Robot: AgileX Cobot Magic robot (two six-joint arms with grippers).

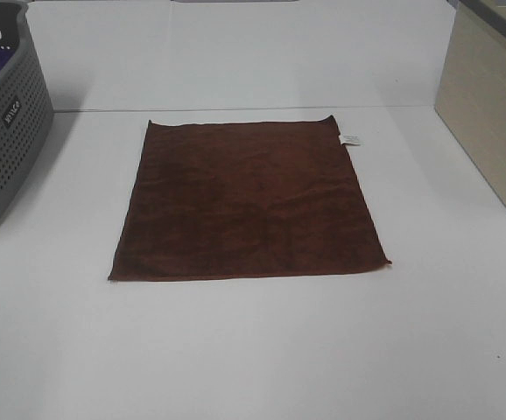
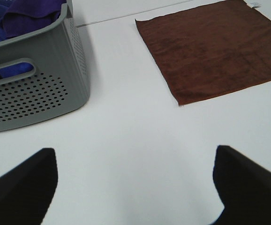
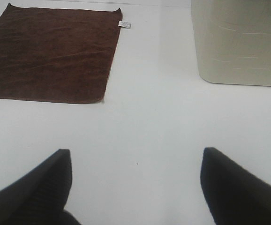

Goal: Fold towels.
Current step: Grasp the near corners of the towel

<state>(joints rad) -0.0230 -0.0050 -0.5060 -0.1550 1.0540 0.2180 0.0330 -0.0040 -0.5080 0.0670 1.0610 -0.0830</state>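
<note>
A dark brown towel [image 1: 249, 203] lies flat and unfolded in the middle of the white table, with a small white tag [image 1: 349, 138] at its far right corner. It also shows in the left wrist view [image 2: 215, 49] and in the right wrist view [image 3: 51, 54]. My left gripper [image 2: 135, 187] is open and empty over bare table, well short of the towel's near left corner. My right gripper [image 3: 135, 185] is open and empty, short of the towel's near right corner. Neither gripper shows in the exterior high view.
A grey perforated basket [image 1: 3, 114] stands at the left edge; the left wrist view [image 2: 37, 89] shows purple towels [image 2: 18, 14] in it. A beige bin [image 1: 489, 105] stands at the right, also in the right wrist view [image 3: 238, 42].
</note>
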